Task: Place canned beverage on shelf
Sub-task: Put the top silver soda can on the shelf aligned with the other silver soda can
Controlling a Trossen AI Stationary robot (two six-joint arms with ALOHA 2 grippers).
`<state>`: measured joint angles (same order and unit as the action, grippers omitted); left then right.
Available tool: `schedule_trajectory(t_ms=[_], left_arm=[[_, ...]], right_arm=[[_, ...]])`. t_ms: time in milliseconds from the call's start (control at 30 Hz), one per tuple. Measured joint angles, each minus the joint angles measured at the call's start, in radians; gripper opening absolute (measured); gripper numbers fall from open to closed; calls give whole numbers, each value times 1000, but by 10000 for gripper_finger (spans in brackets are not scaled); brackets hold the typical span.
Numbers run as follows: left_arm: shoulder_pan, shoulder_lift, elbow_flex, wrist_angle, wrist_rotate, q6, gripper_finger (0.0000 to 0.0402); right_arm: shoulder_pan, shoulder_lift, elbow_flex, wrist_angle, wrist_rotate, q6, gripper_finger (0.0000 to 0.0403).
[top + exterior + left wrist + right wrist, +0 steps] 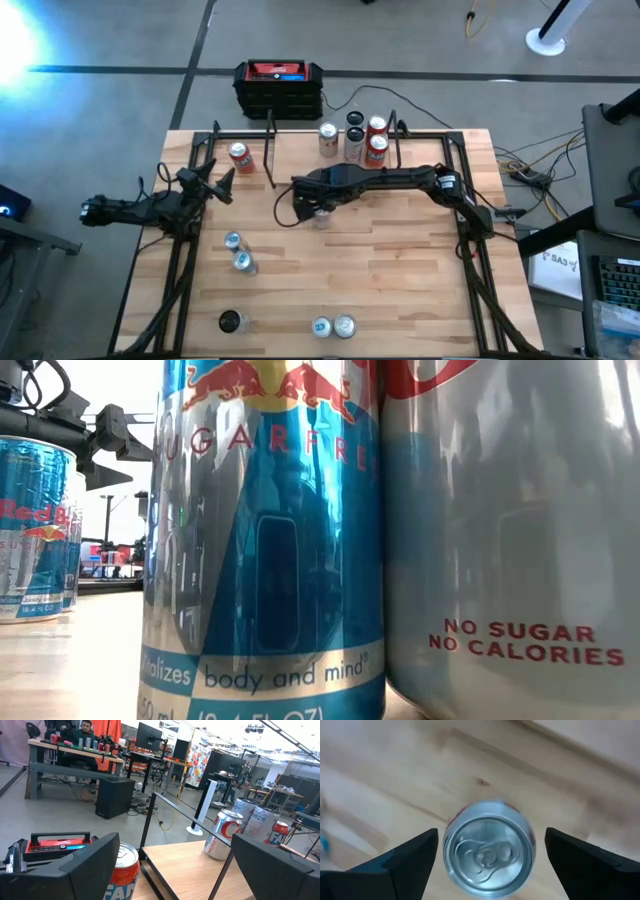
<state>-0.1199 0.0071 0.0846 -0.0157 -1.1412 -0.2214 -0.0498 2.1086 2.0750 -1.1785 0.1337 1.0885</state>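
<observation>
1. Two arms work over a wood table (400,290). The shelf (300,160), a light board on thin black posts, occupies the far part of the table; several cans (352,137) stand on it already, two red cans toward its right end.
2. Right arm: reaches across from the right side, with the right gripper (487,857) directly above the target can (488,847), near the table's middle, just in front of the shelf edge. Fingers are spread wide, one on each side of the can and clear of its wall.
3. Left arm: waits at the left side of the table; the left gripper (170,865) faces the shelf, fingers apart and empty.
4. Target can: stands upright on the table, long axis vertical, lid and pull tab facing the wrist camera. It appears slightly off centre between the fingers.
5. Step in hand, judged: the grasp. To do it well, centre the can between the fingers, lower until the pads meet the mid wall rather than the rim, close evenly, then lift straight so the axis stays vertical.
6. Other cans: loose ones stand nearer the front (332,326) and left (238,252), well apart from the target.
</observation>
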Motion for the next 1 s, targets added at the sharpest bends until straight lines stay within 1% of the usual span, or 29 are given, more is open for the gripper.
schedule_trajectory(t_ms=[100, 200, 333, 467, 567, 767, 1000], left_arm=[[0, 0, 0, 0, 0, 0, 368], [0, 0, 0, 0, 0, 0, 368], [0, 0, 0, 0, 0, 0, 368], [0, 0, 0, 0, 0, 0, 368], [0, 0, 0, 0, 0, 0, 368], [0, 0, 0, 0, 0, 0, 368], [0, 0, 0, 0, 0, 0, 368]], right_arm=[[11, 2, 0, -24, 0, 241, 350], [22, 3, -2, -41, 2, 423, 350], [36, 4, -7, -37, 32, 588, 348], [37, 5, -13, -29, 51, 730, 336], [37, 5, -21, -15, 51, 777, 328], [37, 5, -42, 10, 52, 825, 327], [37, 5, -69, 33, 52, 835, 327]])
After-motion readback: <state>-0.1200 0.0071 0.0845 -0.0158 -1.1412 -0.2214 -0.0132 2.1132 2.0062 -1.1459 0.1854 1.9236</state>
